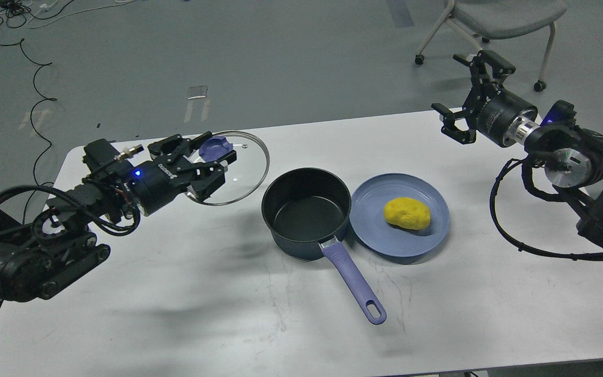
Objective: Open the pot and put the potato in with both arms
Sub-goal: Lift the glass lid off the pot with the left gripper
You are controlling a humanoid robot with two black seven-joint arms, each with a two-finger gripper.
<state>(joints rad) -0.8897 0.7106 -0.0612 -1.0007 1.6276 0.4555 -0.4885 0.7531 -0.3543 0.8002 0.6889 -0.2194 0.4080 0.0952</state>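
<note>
Left end effector clamped on the purple knob of the glass lid, held clear left so the pot stands open on the table; potato on blue plate touching it; right end effector spread, raised, empty.
</note>
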